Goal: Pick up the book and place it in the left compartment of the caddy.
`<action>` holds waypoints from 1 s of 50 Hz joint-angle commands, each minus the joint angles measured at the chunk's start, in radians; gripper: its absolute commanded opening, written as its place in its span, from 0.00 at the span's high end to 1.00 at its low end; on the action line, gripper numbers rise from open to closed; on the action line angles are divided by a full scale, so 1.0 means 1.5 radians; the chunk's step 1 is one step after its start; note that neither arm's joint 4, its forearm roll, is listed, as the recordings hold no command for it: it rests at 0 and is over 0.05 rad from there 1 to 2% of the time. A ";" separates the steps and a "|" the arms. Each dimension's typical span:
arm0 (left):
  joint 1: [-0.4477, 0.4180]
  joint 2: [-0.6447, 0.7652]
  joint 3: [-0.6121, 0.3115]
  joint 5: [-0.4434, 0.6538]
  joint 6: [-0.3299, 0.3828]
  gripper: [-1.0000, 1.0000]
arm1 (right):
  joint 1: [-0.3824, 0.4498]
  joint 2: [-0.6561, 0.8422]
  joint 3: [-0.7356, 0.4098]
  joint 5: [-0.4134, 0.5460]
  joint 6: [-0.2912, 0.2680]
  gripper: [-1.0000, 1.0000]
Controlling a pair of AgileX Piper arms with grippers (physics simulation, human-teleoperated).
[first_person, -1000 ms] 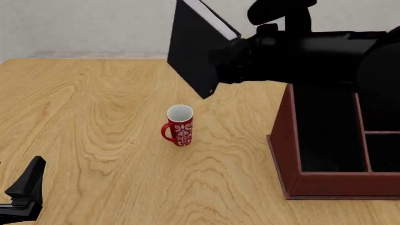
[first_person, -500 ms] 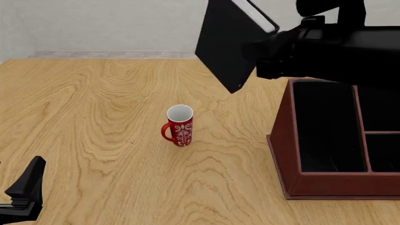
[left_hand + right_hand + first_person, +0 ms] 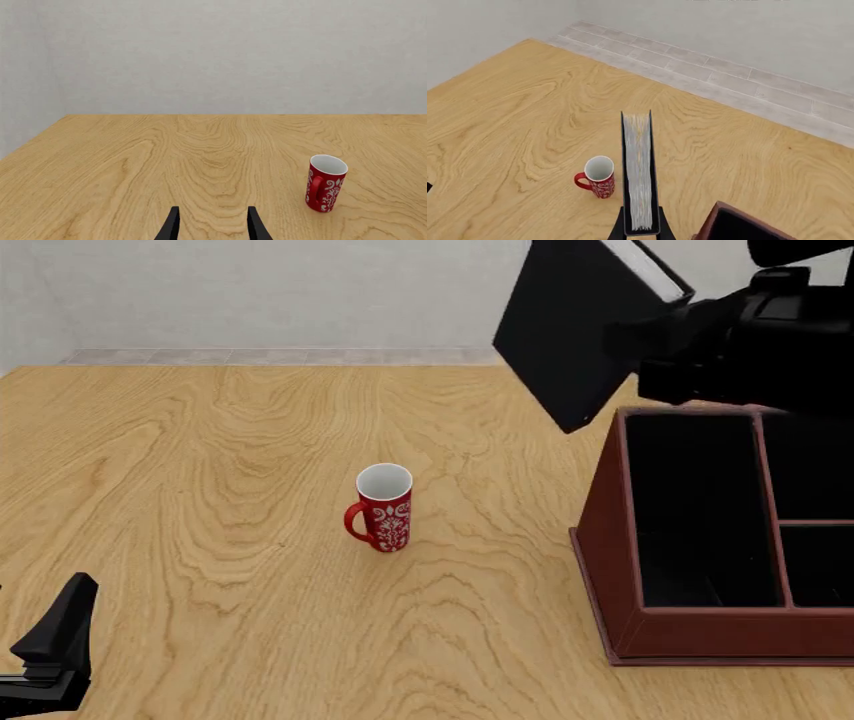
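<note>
The black book (image 3: 577, 325) hangs tilted in the air at the upper right of the front view, just left of and above the caddy's (image 3: 614, 540) far left corner. My right gripper (image 3: 654, 340) is shut on it. The right wrist view looks along the book's white page edges (image 3: 639, 175), with the fingers (image 3: 619, 229) pressed on both covers and the caddy's corner (image 3: 720, 222) beside them. The left compartment (image 3: 701, 510) is the long black-lined section by the caddy's left wall. My left gripper (image 3: 47, 645) rests low at the near left, open, its fingers (image 3: 171, 227) apart over bare wood.
A red mug (image 3: 382, 508) with a white pattern stands upright mid-table, well left of the caddy and also seen as the mug (image 3: 325, 183) ahead of my left gripper. A pale wall (image 3: 240, 290) bounds the table's far edge. The caddy's right sections (image 3: 817, 540) lie past a divider.
My right arm has carried the book steadily rightward and slightly up, from above the mug's far side to the caddy's far left corner. The left gripper and mug have not moved.
</note>
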 commanded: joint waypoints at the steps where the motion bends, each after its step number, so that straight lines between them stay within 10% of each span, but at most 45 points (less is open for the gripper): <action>1: 0.000 0.000 0.000 0.000 0.000 0.00 | -0.049 -0.031 -0.011 0.021 0.004 1.00; 50: 0.000 0.000 0.000 0.000 0.000 0.00 | -0.223 -0.156 -0.029 0.145 0.033 1.00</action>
